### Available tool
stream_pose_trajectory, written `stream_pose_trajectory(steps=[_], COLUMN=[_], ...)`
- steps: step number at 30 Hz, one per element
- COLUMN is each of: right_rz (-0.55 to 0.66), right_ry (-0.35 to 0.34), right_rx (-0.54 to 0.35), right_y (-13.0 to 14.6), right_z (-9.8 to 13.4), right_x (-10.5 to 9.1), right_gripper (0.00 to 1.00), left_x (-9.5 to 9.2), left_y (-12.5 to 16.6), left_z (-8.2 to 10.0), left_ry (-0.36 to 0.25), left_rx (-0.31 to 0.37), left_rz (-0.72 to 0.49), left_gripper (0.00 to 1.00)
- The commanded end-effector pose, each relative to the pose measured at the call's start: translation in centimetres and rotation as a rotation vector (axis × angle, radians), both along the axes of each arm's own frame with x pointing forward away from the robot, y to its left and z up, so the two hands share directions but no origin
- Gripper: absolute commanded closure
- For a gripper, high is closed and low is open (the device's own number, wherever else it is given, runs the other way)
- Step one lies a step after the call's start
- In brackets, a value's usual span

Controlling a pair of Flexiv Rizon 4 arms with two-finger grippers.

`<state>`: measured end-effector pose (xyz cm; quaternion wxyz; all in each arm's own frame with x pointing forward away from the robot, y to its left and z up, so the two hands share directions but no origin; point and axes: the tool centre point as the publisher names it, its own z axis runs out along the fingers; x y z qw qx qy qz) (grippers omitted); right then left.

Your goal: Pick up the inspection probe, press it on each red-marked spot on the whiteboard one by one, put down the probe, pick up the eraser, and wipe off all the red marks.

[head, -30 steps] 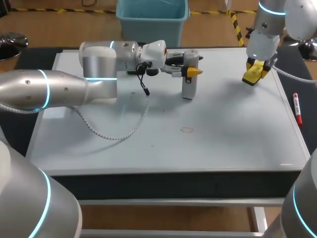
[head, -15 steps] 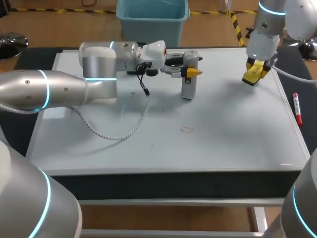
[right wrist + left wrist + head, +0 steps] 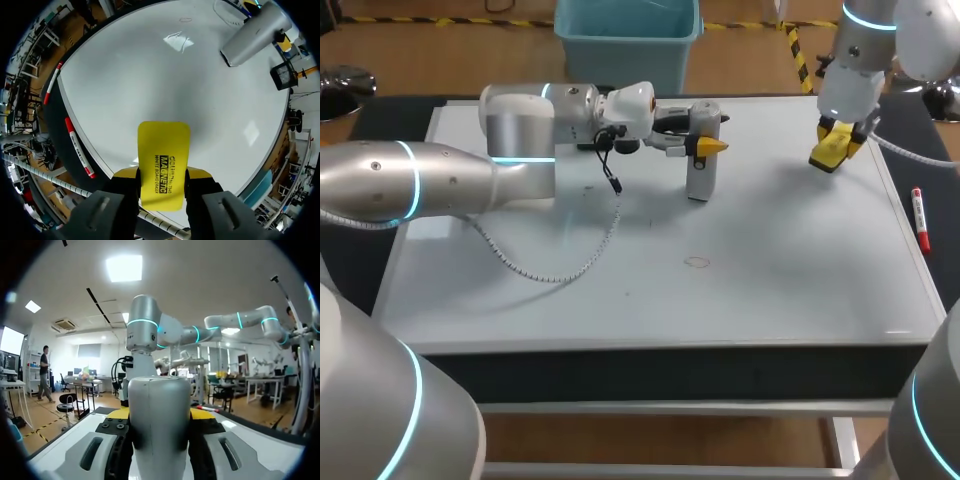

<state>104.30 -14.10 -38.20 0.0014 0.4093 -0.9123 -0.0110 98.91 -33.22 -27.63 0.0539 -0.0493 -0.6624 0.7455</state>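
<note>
The grey cylindrical probe (image 3: 700, 165) stands upright over the far middle of the whiteboard (image 3: 770, 280), with my left gripper (image 3: 708, 145) shut on its upper part. In the left wrist view the probe (image 3: 159, 430) fills the gap between the fingers of that gripper (image 3: 160, 414). Whether its lower end touches the board I cannot tell. A small red ring mark (image 3: 696, 262) lies nearer the front, apart from the probe. At the far right my right gripper (image 3: 835, 140) hangs above the board, shut on the yellow eraser (image 3: 828, 150). The right wrist view shows the eraser (image 3: 164, 162), the probe (image 3: 255, 32) and the mark (image 3: 185, 20).
A red-capped marker (image 3: 920, 218) lies on the dark strip along the board's right edge; the right wrist view shows two such markers (image 3: 77, 147) there. A blue bin (image 3: 628, 35) stands behind the board. My left arm's coiled cable (image 3: 570, 265) hangs low over the left half.
</note>
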Motion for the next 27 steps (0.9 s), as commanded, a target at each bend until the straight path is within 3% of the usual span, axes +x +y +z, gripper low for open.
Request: stream_pose_trajectory(steps=[1, 10, 14, 27], right_rz=[0.002, 0.002, 0.002, 0.002], right_ry=[0.002, 0.002, 0.002, 0.002], right_rx=[-0.002, -0.002, -0.002, -0.002], right_y=[-0.1, -0.1, -0.1, -0.1], right_z=[0.1, 0.1, 0.1, 0.1], right_x=[0.1, 0.1, 0.1, 0.1], right_gripper=[1.0, 1.0, 1.0, 1.0], left_x=[-0.5, -0.9, -1.0, -2.0], left_y=[0.4, 4.3, 6.6, 16.6], left_z=[1.1, 5.9, 6.4, 7.1], left_ry=[-0.016, -0.07, -0.086, -0.095], left_rx=[0.038, -0.005, 0.018, -0.004], left_rz=[0.02, 0.041, 0.055, 0.191], left_gripper=[1.0, 1.0, 1.0, 1.0])
